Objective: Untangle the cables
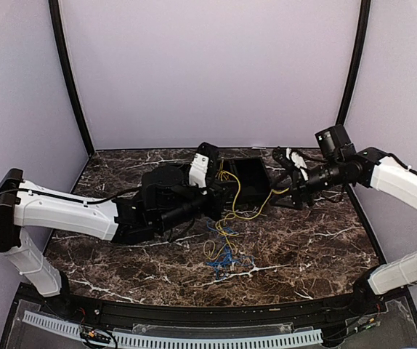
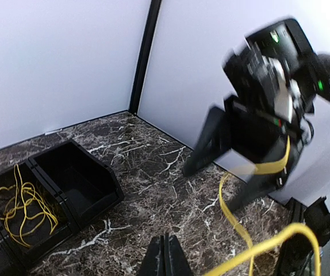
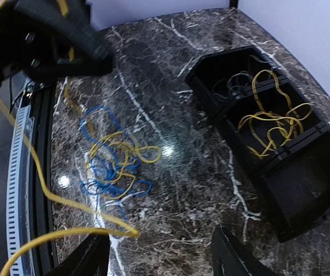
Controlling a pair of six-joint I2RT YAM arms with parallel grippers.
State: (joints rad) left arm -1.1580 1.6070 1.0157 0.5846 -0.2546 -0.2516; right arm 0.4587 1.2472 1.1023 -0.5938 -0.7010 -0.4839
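One blue-yellow knot of cables [image 1: 223, 251] on the table, lower centre of top view | yellow strand [image 1: 232, 200] rising off it, pinched in closed left gripper [image 2: 166, 250] | right gripper [image 3: 160, 236] jaws apart, empty | step, I'd say: freeing one strand | next: pull it clear, slowly, toward tray [image 1: 256, 178].

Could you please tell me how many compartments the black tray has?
3: an end one with dark wires, the middle with yellow cables, the other end empty.
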